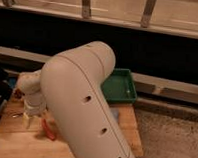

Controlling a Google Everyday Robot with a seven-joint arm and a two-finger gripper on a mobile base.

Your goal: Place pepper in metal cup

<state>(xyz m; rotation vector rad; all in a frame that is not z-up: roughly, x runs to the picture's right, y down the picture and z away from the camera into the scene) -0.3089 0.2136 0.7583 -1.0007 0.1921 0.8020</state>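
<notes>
The pepper [49,132], slim and red-orange, lies on the wooden table [14,145] at the lower left. My gripper [29,121] hangs from the white wrist just left of the pepper, pointing down at the table and open, with nothing seen between its fingers. My large white arm link [86,103] fills the middle of the view and hides much of the table. The metal cup is hidden or out of view.
A green tray [123,90] sits at the table's back right, partly behind the arm. A small blue-grey object [113,114] peeks out in front of it. Something reddish [16,93] shows at the far left. A dark ledge and railing run behind; speckled floor lies to the right.
</notes>
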